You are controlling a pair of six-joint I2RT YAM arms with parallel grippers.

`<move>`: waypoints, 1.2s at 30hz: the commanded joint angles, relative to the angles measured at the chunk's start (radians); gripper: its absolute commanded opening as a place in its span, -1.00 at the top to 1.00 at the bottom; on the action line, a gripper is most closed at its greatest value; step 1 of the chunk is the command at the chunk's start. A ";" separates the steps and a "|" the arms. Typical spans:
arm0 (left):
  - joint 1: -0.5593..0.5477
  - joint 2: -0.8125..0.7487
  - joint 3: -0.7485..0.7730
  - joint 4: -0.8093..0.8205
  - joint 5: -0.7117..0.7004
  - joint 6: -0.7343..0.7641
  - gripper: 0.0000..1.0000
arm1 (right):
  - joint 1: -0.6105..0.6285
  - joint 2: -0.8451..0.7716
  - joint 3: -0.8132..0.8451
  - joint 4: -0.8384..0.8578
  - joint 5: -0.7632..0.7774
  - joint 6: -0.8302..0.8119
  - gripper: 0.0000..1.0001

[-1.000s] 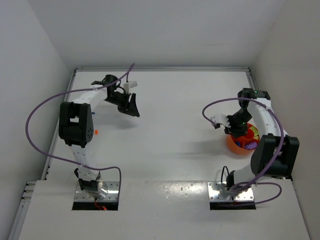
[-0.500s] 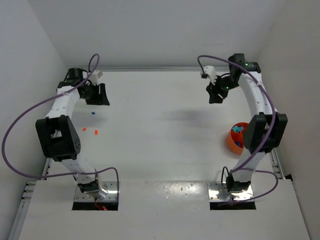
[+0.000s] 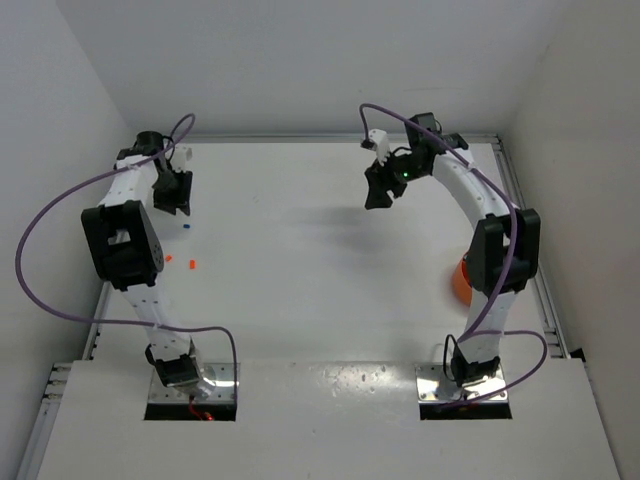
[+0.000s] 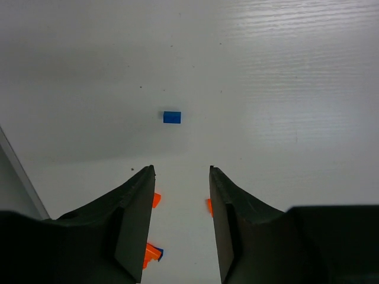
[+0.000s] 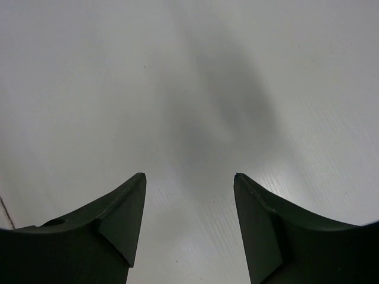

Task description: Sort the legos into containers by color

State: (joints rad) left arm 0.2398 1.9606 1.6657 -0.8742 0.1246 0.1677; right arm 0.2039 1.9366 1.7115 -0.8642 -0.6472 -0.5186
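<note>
Near the left edge of the table lie a blue lego point(image 3: 186, 228) and two orange legos point(image 3: 168, 259) point(image 3: 193, 264). My left gripper point(image 3: 176, 205) hangs just beyond them, open and empty. Its wrist view shows the blue lego point(image 4: 172, 117) ahead of the left gripper point(image 4: 180, 170), with orange legos point(image 4: 156, 200) point(image 4: 208, 206) peeking past the fingers and an orange-and-blue piece point(image 4: 153, 253) lower down. The orange bowl point(image 3: 461, 281) with the containers is mostly hidden behind my right arm. My right gripper point(image 3: 377, 199) hovers over the far middle, open, and the right gripper point(image 5: 189, 176) has only bare table under it.
White walls enclose the table on the left, back and right. A raised rail point(image 3: 130, 190) runs along the left edge close to my left gripper. Purple cables point(image 3: 40, 230) loop out from both arms.
My right arm swung away from the bowl to the far middle of the table, and its jaws opened wider. My left arm moved left toward the far left corner.
</note>
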 commanded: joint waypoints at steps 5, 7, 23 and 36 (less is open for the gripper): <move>-0.025 0.109 0.069 0.021 -0.131 -0.037 0.19 | 0.020 -0.054 -0.078 0.128 -0.031 0.111 -0.24; -0.025 0.138 0.078 0.030 -0.131 -0.037 0.19 | 0.029 -0.065 -0.087 0.128 -0.020 0.120 -0.24; -0.025 0.219 0.077 0.050 -0.131 -0.037 0.09 | 0.038 -0.056 -0.069 0.128 0.009 0.120 -0.24; -0.025 0.248 0.058 0.060 -0.121 -0.056 0.16 | 0.048 -0.047 -0.059 0.119 0.009 0.120 -0.24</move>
State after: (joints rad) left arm 0.2157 2.1967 1.7187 -0.8280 -0.0021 0.1284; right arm 0.2451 1.9213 1.6199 -0.7635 -0.6289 -0.4099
